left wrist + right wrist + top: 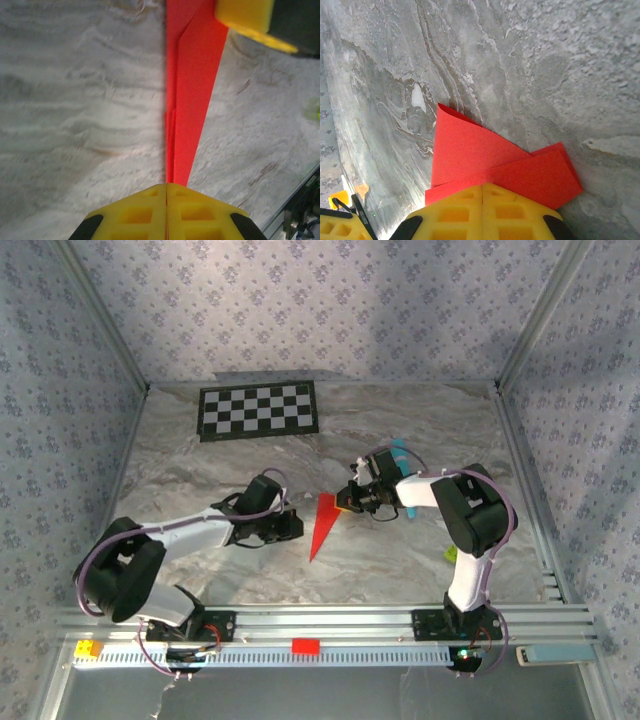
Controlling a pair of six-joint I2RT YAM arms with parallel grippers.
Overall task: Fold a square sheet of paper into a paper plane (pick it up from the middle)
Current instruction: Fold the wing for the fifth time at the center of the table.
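The red sheet of paper is folded into a slim, pointed paper plane (pixel 322 525) in the middle of the table, its tip toward the near edge. My left gripper (pixel 300 526) is just to the left of it. In the left wrist view the yellow jaws (pixel 166 186) are shut, with the red paper plane (pixel 192 100) lying beyond them. My right gripper (pixel 345 498) holds the wide far end. In the right wrist view its jaws (pixel 482 187) are shut on the layered red flaps of the paper plane (pixel 470 155). The right gripper's yellow finger (pixel 245 15) shows in the left wrist view.
A black-and-white checkerboard (pixel 259 410) lies at the back. A teal stick (pixel 400 452) sits behind the right wrist. A small red block (pixel 305 645) and a yellow block (pixel 88 649) rest on the front rail. A small green object (pixel 451 553) lies by the right arm.
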